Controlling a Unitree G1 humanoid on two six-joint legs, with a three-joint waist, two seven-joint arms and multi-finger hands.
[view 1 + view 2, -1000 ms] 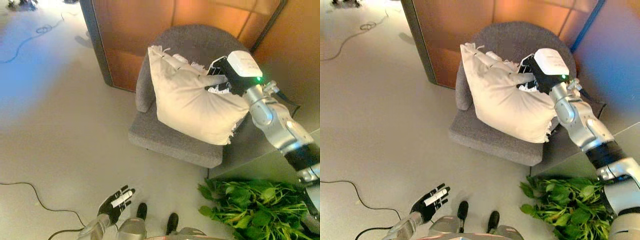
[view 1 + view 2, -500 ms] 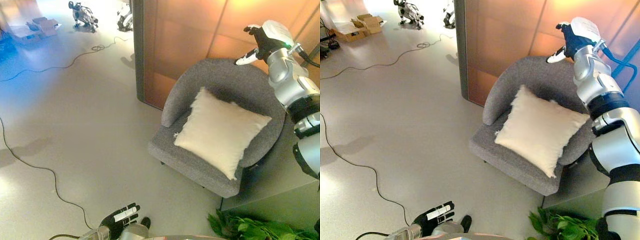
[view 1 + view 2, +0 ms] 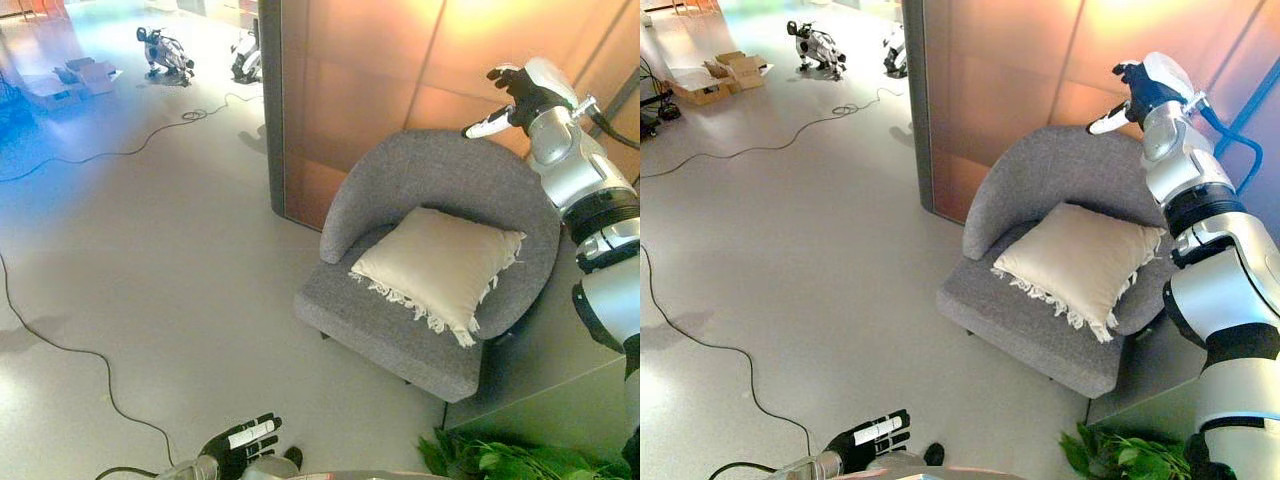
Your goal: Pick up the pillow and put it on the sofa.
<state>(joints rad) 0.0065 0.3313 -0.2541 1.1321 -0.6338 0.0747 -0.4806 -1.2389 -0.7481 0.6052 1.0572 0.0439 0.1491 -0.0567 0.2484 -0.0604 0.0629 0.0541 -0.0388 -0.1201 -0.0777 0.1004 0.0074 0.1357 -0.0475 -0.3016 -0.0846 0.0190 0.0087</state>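
Cream fringed pillow (image 3: 439,272) lying on the seat of the grey tub sofa (image 3: 380,330), leaning against the backrest, well below the right fingertips and touched by neither hand. Right hand (image 3: 510,92) raised above the backrest's top edge, fingers loosely spread, holding nothing. Left hand (image 3: 240,444) low at the view's bottom, fingers straight and apart, idle, far from the sofa. Placing step looks finished; pillow seated where the task wants it. Next, probably only drawing the right arm clear without brushing the backrest. Green plant (image 3: 500,460) beside the sofa's front corner.
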